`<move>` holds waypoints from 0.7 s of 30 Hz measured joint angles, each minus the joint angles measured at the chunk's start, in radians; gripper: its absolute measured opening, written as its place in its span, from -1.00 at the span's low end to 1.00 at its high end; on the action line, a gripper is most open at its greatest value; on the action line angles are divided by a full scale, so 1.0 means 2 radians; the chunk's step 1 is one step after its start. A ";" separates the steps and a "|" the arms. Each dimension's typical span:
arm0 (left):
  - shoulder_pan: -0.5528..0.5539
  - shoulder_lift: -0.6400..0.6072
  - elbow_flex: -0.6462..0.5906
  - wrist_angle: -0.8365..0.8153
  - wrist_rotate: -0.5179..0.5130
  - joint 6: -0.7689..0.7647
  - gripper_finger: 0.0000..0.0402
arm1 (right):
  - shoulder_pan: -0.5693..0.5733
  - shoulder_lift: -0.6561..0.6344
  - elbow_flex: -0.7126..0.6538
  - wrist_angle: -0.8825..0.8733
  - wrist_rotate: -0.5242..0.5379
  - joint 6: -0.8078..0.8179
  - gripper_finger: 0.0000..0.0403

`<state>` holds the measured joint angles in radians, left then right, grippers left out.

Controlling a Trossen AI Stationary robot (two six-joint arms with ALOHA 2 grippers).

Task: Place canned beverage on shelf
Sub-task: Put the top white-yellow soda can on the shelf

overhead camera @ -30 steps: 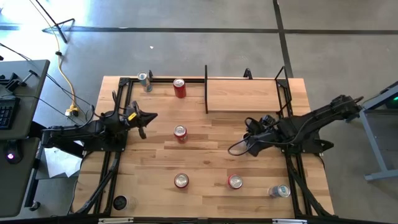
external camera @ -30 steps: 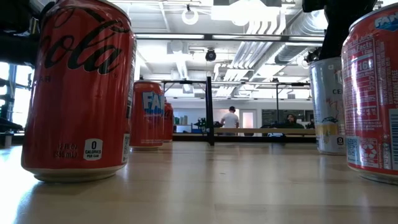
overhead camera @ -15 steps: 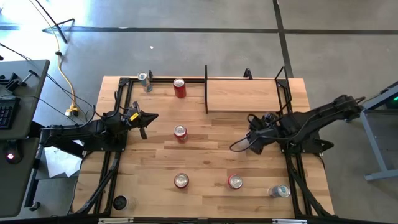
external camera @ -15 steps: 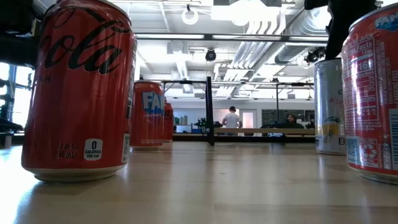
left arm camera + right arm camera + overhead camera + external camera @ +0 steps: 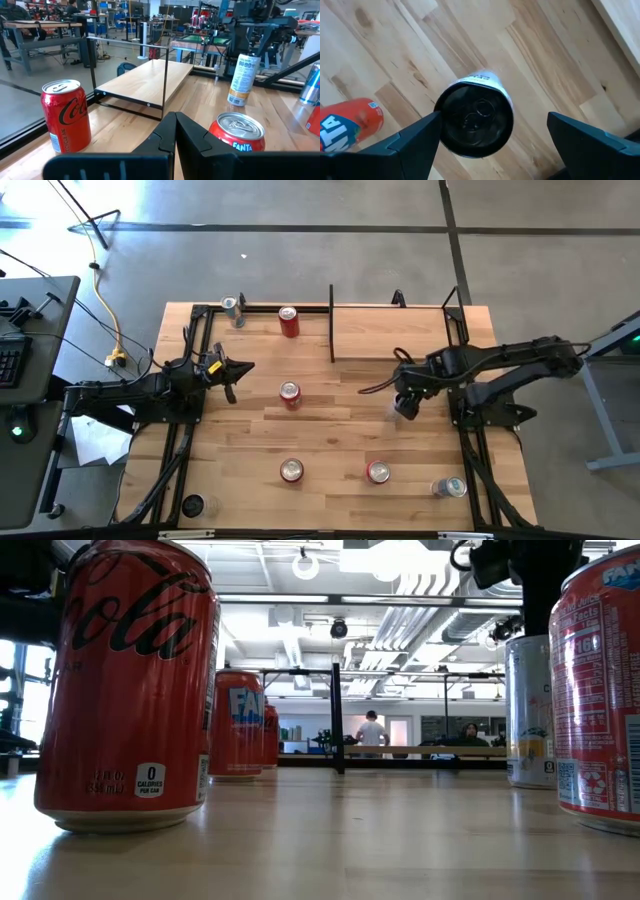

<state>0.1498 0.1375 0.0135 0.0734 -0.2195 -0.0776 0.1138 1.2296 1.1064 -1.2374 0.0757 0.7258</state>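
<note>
1. Right claw (image 5: 404, 402): positioned at 3 o'clock from the desk (image 5: 330, 430) centre, pointing down over the pale can (image 5: 476, 112). Its fingers (image 5: 415, 140) are fully spread on both sides of the can and grip nothing. The can stands upright on the desk. The straddle appears intended for a side grasp once the claw descends.
2. Shelf (image 5: 390, 330): at 12 o'clock from the can, with no cans on it. The black divider (image 5: 331, 325) closes its 9 o'clock end, and thin bars edge it. Lift the can in through the open front.
3. Clearance: the nearest red can (image 5: 377, 471) lies at 6 o'clock, well apart.
4. Left claw (image 5: 240, 367): shut, empty, parked at 9 o'clock.
</note>
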 joint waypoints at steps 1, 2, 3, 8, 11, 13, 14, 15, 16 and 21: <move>0.000 0.000 0.000 0.000 0.000 0.000 -1.00 | -0.002 0.003 0.001 0.002 -0.001 -0.002 0.73; 0.000 0.000 0.000 0.000 0.000 0.000 -1.00 | -0.002 0.006 0.001 0.004 -0.002 -0.005 0.73; 0.000 0.000 0.000 0.000 0.000 0.000 -1.00 | -0.002 0.010 0.002 0.005 -0.003 -0.007 0.73; 0.000 0.000 0.000 0.000 0.000 0.000 -1.00 | -0.001 0.025 0.003 0.025 -0.013 -0.018 0.73; 0.000 0.000 0.000 0.000 0.000 0.000 -1.00 | -0.001 0.025 0.003 0.028 -0.018 -0.027 0.73; 0.000 0.000 0.000 0.000 0.000 0.000 -1.00 | -0.001 0.025 0.005 0.023 -0.014 -0.027 0.73; 0.000 0.000 0.000 0.000 0.000 0.000 -1.00 | -0.001 0.026 0.008 0.017 -0.009 -0.028 0.73; 0.000 0.000 0.000 0.000 0.000 0.000 -1.00 | -0.001 0.026 0.011 0.010 -0.002 -0.031 0.73; 0.000 0.000 0.000 0.000 0.000 0.000 -1.00 | -0.002 0.026 0.014 0.007 0.004 -0.034 0.73; 0.000 0.000 0.000 0.000 0.000 0.000 -1.00 | -0.002 0.027 0.041 -0.026 0.032 -0.045 0.73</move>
<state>0.1501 0.1375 0.0135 0.0731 -0.2198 -0.0775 0.1104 1.2844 1.1891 -1.2886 0.1390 0.6353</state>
